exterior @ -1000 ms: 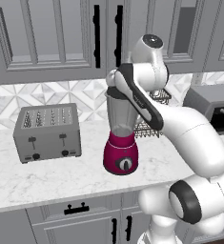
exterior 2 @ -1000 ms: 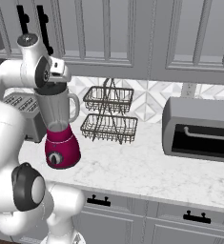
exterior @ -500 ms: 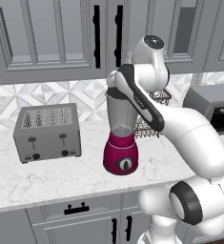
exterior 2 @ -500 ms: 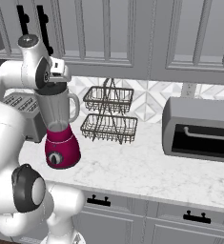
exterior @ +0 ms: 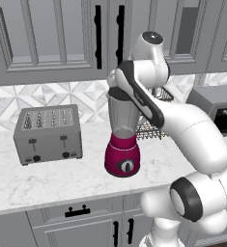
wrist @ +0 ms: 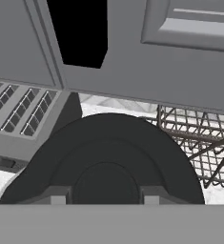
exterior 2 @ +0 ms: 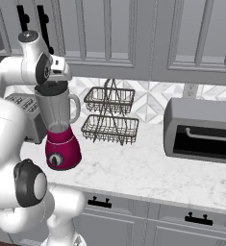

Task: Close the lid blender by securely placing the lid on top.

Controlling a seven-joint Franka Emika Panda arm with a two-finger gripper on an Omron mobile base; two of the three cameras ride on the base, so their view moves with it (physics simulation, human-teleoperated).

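The blender (exterior: 122, 157) stands on the counter, a magenta base (exterior 2: 62, 150) with a grey dial under a translucent grey jar (exterior 2: 56, 109) with a side handle. The black round lid (wrist: 104, 157) lies level right at the jar's mouth (exterior 2: 51, 89). My gripper (exterior 2: 52, 84) reaches down on it from above, and in the hand view my gripper (wrist: 103, 199) is open over the lid, a fingertip at each side of the raised centre. In the left base view my forearm hides most of the hand, and only a dark edge of the lid (exterior: 116, 93) shows.
A grey toaster (exterior: 48, 132) stands left of the blender. A two-tier wire basket rack (exterior 2: 109, 115) is right of it, and a dark toaster oven (exterior 2: 201, 129) farther right. Upper cabinet doors (exterior 2: 109, 33) hang close above the hand.
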